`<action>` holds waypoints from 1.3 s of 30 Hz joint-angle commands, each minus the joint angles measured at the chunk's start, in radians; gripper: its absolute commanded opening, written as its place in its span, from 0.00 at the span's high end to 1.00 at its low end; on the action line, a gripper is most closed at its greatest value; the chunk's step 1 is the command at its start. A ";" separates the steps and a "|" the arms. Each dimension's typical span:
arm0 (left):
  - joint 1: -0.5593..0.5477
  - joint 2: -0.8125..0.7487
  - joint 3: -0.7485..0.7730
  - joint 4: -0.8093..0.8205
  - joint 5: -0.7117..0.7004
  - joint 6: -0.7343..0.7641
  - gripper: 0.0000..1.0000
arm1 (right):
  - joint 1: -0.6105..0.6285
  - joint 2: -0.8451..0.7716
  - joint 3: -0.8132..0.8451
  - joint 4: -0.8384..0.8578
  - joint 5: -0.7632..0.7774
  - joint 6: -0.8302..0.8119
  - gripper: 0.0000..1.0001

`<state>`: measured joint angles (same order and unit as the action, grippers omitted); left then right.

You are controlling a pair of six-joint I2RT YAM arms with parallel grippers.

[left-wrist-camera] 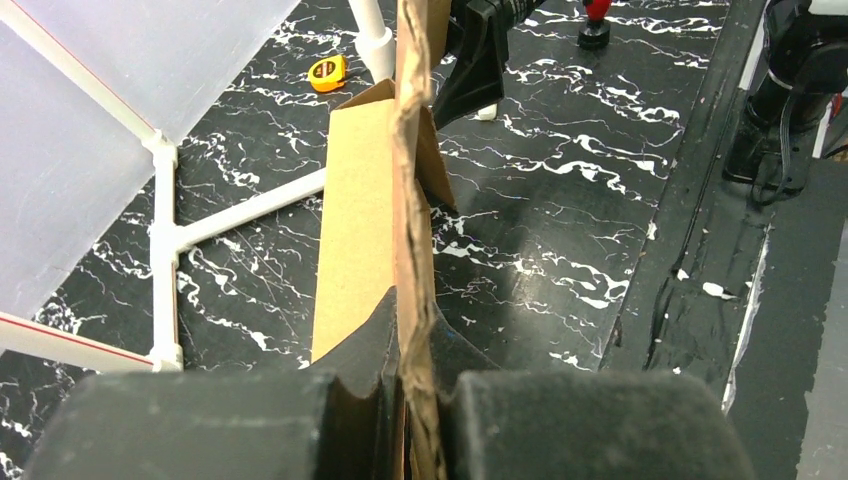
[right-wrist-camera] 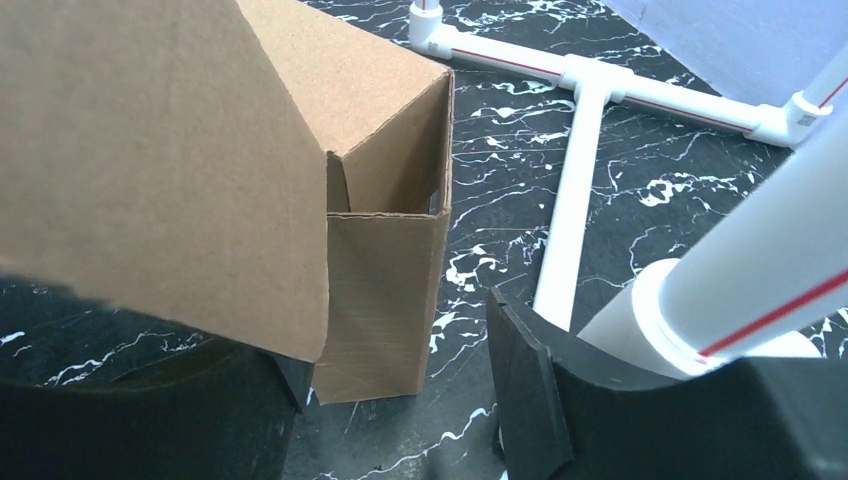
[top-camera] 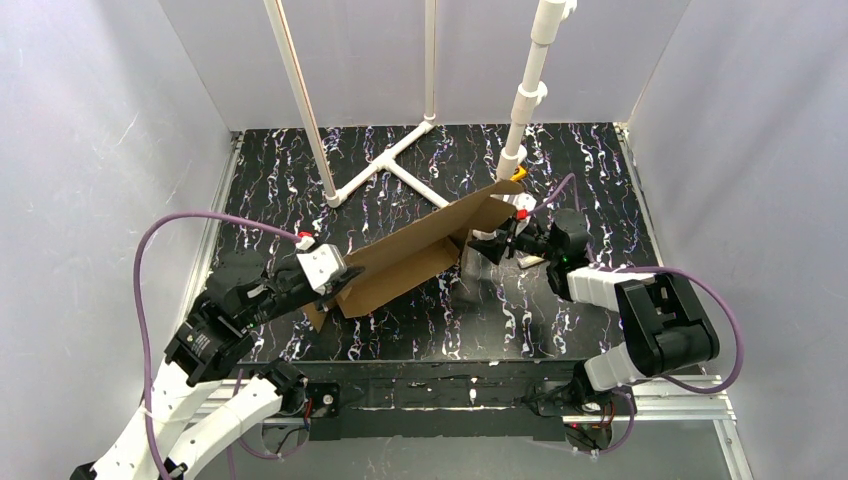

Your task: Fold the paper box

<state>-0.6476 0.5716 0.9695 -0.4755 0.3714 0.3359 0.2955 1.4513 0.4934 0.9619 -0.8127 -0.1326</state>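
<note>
Left jaws clamp the paper box [top-camera: 420, 255], walls partly raised

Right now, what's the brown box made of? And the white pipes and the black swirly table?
The paper box: plain brown corrugated cardboard, matte; its cut edge looks wavy and ragged. The white pipes: smooth, slightly glossy plastic, probably PVC, with moulded joints. The tabletop: black with white marble-like veins; real stone or a printed sheet, I cannot tell.
</note>
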 commanded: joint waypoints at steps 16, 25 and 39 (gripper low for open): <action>-0.001 -0.072 -0.067 0.041 -0.062 -0.149 1.00 | 0.076 0.137 0.049 0.264 -0.070 -0.048 0.31; 0.000 -0.072 -0.076 0.041 -0.099 -0.187 1.00 | 0.161 0.238 0.064 0.422 -0.041 -0.137 0.48; 0.000 -0.070 -0.091 0.063 -0.102 -0.208 1.00 | 0.202 0.269 0.082 0.432 0.157 -0.105 0.64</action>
<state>-0.6476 0.4934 0.8928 -0.4183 0.2710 0.1467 0.4770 1.6951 0.5377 1.3087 -0.6891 -0.2462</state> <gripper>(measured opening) 0.018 0.359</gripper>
